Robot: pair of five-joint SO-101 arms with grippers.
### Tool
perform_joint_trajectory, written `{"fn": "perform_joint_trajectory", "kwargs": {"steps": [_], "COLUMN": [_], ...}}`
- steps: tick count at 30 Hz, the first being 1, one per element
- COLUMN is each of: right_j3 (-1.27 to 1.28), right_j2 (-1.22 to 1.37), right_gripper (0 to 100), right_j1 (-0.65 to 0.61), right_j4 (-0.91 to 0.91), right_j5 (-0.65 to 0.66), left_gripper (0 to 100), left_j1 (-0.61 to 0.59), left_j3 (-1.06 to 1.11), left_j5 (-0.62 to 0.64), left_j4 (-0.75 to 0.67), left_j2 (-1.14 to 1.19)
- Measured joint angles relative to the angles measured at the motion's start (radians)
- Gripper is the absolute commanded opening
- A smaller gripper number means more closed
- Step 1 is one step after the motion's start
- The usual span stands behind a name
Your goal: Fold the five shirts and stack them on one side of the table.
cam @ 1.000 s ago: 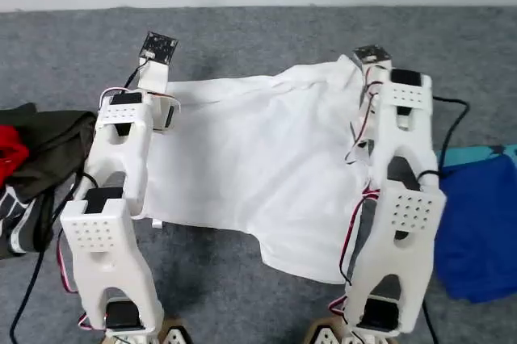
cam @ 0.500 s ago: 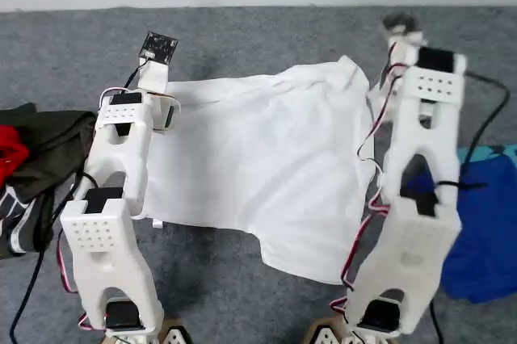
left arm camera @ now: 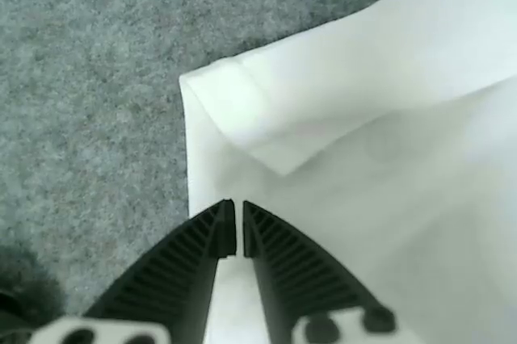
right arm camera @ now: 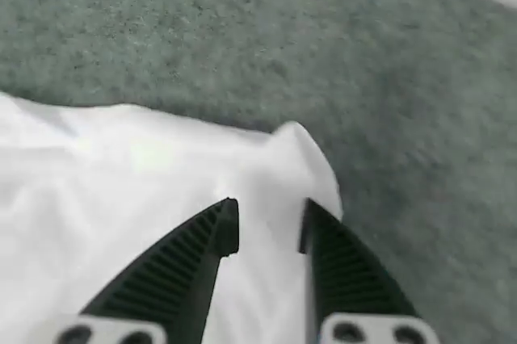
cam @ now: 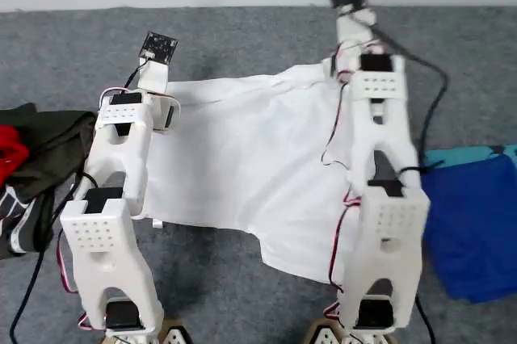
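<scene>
A white shirt (cam: 242, 166) lies spread on the grey carpet between my two arms. My left gripper (cam: 167, 108) is at the shirt's far left corner. In the left wrist view its fingers (left arm camera: 212, 239) are pressed together at the folded corner of the white shirt (left arm camera: 363, 118), and they are empty, just over the fabric. My right gripper (cam: 336, 68) hangs over the shirt's far right corner. In the right wrist view my right gripper (right arm camera: 269, 227) stands open, with the pointed corner of the white shirt (right arm camera: 295, 146) between and beyond its fingers.
A blue shirt (cam: 468, 231) lies on the carpet to the right of the right arm. A heap of dark and red clothes (cam: 32, 158) sits at the left edge. Bare carpet (cam: 258, 37) stretches beyond the white shirt up to the wall.
The right arm swung out to the right past the shirt's edge, then came back left and farther out over the far right corner. The left arm stayed still.
</scene>
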Motion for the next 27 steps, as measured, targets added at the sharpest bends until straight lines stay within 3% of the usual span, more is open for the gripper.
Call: {"fn": "perform_joint_trajectory", "kwargs": {"steps": [3,5,12,22,27], "right_j3": [-0.003,-0.028,-0.299,-0.911,-0.993], "right_j2": [0.097,0.157,0.379,0.48,0.473], "right_gripper": [28.4,27.4,0.0,0.9,0.9], "right_j1": [-0.006,-0.003,0.02,0.023,0.028], "right_j4": [-0.058,-0.068,-0.018,0.388,0.614], "right_j5": [0.0,0.0,0.043,0.061,0.061], "left_gripper": [1,1,1,1,1], "left_j1": [0.0,0.0,0.0,0.0,0.0], "left_j3": [0.0,0.0,0.0,0.0,0.0], "left_j5": [0.0,0.0,0.0,0.0,0.0], "left_j4": [0.012,0.015,0.015,0.015,0.015], "left_j2": [0.0,0.0,0.0,0.0,0.0]}}
